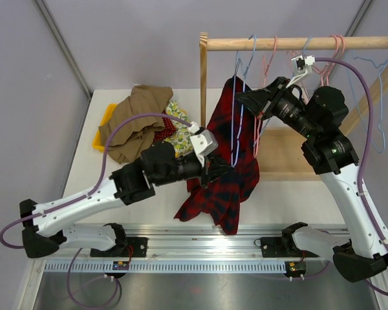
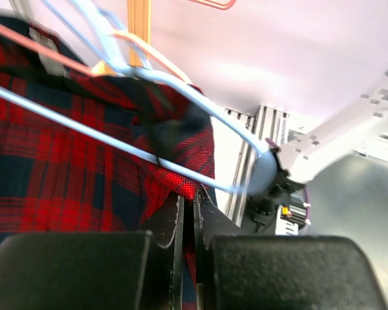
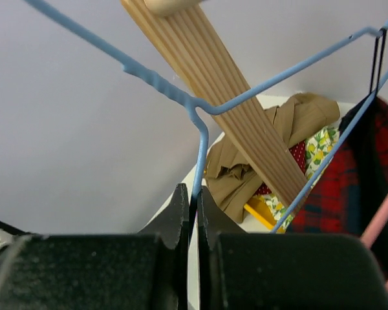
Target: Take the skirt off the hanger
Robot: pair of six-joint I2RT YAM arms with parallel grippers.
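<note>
The red and dark tartan skirt (image 1: 227, 169) hangs from the pale-blue wire hanger (image 1: 240, 110) and spreads down onto the table. My left gripper (image 1: 218, 169) reaches into its left side. In the left wrist view this gripper (image 2: 189, 197) is shut on a fold of the skirt (image 2: 64, 161), just under the hanger's wire (image 2: 116, 139). My right gripper (image 1: 241, 98) sits high beside the hanger's top. The right wrist view shows it (image 3: 195, 197) shut on the hanger's blue wire (image 3: 201, 139), with the skirt (image 3: 349, 187) at the right edge.
A wooden rack carries a top rail (image 1: 297, 43), an upright post (image 1: 204, 77) and a base board (image 1: 284, 155). Pink hangers (image 1: 336, 51) and more blue ones hang on the rail. A yellow bin (image 1: 107, 119) at back left holds a tan garment (image 1: 139, 116) and a lemon-print one (image 1: 176, 129).
</note>
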